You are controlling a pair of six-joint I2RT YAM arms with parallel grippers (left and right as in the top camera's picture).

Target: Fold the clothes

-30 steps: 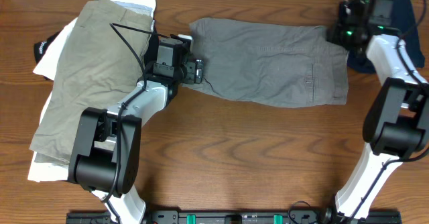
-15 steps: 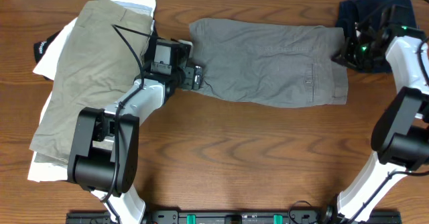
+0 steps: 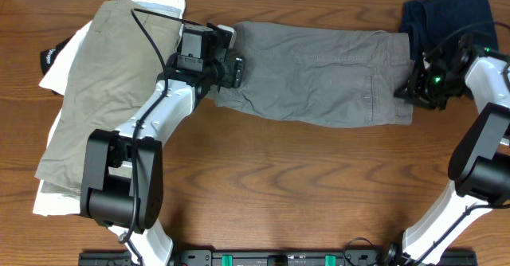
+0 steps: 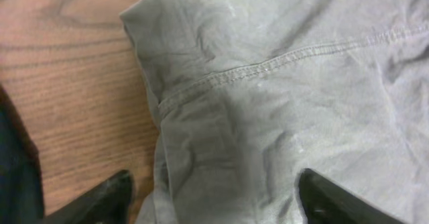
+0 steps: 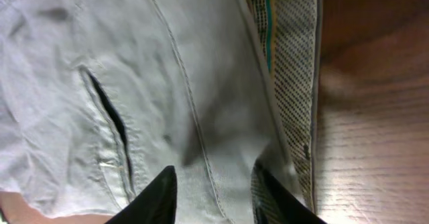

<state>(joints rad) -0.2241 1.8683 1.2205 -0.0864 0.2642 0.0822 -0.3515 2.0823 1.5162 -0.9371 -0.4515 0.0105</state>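
Overhead, grey shorts (image 3: 319, 75) lie spread on the bench (image 3: 279, 178) — left pincer (image 4: 214, 197) wide open over one end, right pincer (image 5: 213, 190) parted over their waistband.

Left claw (image 4: 214, 178) spread wide, right claw (image 5: 213, 170) partly parted, both pointing down

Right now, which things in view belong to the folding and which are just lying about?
In hand: grey shorts; left gripper, open, over one end; right gripper, open, over the waistband end.
Lying aside: khaki shorts; white garment; black garment; navy garment.
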